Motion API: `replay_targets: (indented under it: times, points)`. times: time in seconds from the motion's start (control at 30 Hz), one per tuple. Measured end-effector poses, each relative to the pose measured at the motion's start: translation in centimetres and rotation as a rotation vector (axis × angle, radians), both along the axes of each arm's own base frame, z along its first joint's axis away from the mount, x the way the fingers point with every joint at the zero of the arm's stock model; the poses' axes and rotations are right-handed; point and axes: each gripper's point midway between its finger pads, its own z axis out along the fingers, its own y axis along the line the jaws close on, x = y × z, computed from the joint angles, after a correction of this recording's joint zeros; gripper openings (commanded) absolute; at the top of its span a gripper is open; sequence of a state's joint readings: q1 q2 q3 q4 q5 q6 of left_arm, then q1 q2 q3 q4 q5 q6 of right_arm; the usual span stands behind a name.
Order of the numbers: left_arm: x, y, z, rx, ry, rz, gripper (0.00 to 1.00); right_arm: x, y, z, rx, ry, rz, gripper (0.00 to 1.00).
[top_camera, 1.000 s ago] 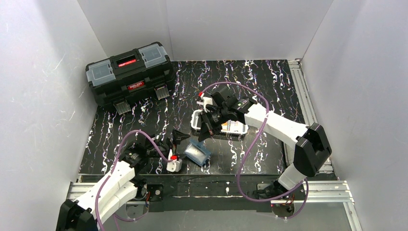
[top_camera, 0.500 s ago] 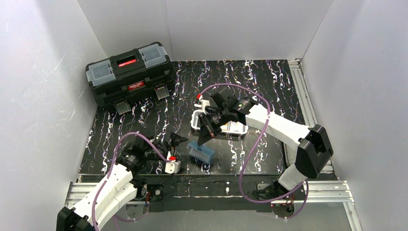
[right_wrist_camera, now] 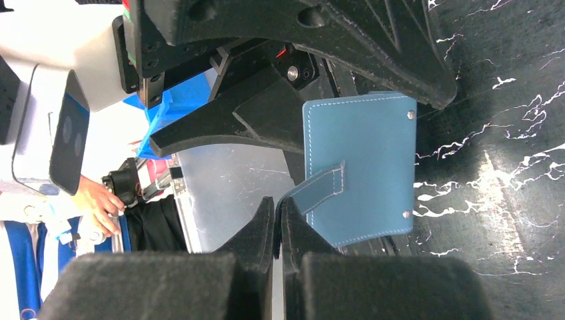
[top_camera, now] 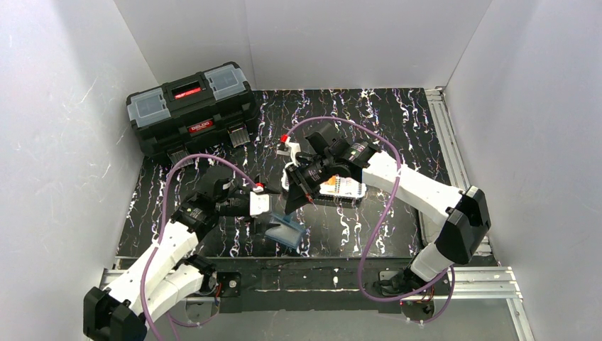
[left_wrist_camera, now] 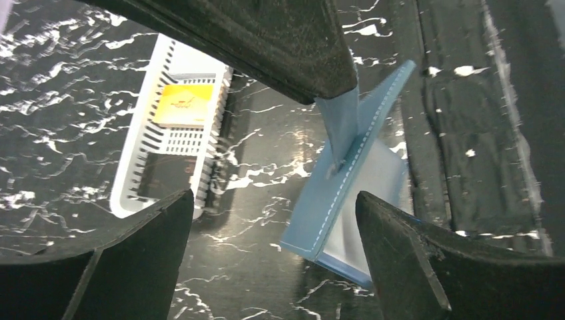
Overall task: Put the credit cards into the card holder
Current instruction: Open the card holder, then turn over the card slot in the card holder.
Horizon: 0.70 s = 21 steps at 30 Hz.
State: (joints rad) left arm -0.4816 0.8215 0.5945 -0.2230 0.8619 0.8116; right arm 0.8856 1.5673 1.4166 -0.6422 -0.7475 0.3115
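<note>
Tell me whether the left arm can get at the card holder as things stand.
Probably yes. The left gripper is open, and the card holder sits just ahead of its fingers with nothing between them. The right gripper, shut on the holder's tab from above, crowds that spot though.

My left arm's black two-finger gripper reaches forward, jaws spread wide. My right arm's black gripper angles downward, jaws closed.

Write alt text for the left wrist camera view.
A teal card holder hangs tilted above the marbled table, its tab pinched by the right claw. The left claw is open, framing it; a white basket further off holds a yellow card.
</note>
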Motion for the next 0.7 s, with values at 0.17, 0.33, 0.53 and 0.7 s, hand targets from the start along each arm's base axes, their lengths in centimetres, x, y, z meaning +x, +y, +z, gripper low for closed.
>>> replay_targets:
  times: [0.17, 0.33, 0.53, 0.7]
  points:
    - [-1.3, -0.1, -0.3, -0.012, 0.133, 0.003, 0.77, -0.1, 0.0, 0.2, 0.003, -0.007, 0.007, 0.01]
    - [-2.2, 0.1, -1.1, 0.006, 0.213, 0.001, 0.70, -0.2, 0.1, 0.5, 0.013, -0.012, 0.016, 0.01]
    - [-2.0, -0.1, -1.1, 0.006, 0.253, 0.016, 0.48, -0.6, 0.6, 1.7, 0.047, -0.033, 0.046, 0.01]
    - [-1.3, -0.6, 0.1, -0.013, 0.276, 0.031, 0.00, -1.0, 0.8, 2.1, 0.060, -0.045, 0.062, 0.44]
